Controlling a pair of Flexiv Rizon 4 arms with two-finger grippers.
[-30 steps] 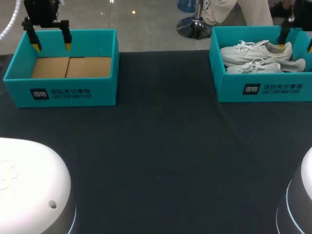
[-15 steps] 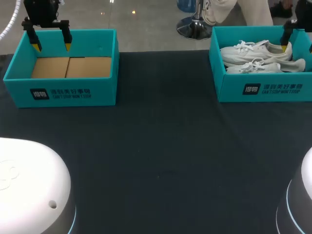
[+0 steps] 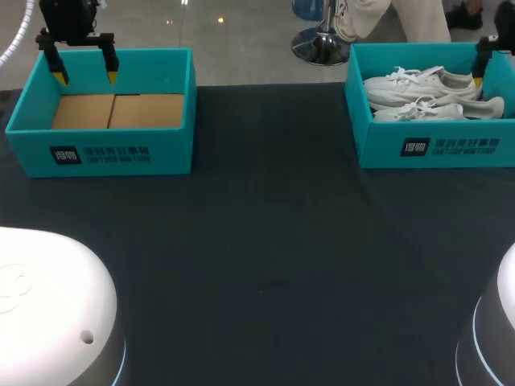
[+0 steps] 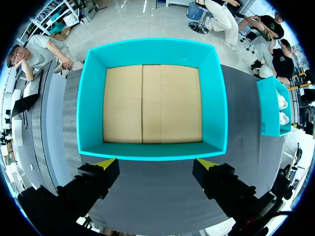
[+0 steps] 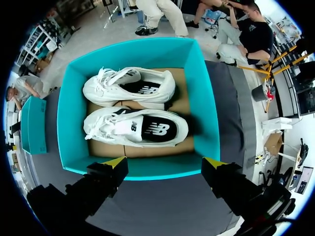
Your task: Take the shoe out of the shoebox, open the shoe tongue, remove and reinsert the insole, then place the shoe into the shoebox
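Presently: wide dark table (image 3: 273, 241) separates 2 boxes. Left gripper (image 4: 156, 163) spread over 1 wall of teal shoebox with bare cardboard floor (image 4: 216, 98). Right gripper (image 5: 165, 161) spread over 1 wall of second teal shoebox (image 5: 199, 98) holding 2 white lace-up sneakers (image 5: 135, 129), side by side.

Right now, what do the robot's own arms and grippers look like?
Both grippers are alike: the left gripper and right gripper each have two blocky black fingers ending in bright yellow wedge tips. In the head view, the left arm and right arm show smooth white rounded shells edged by a thin blue ring.
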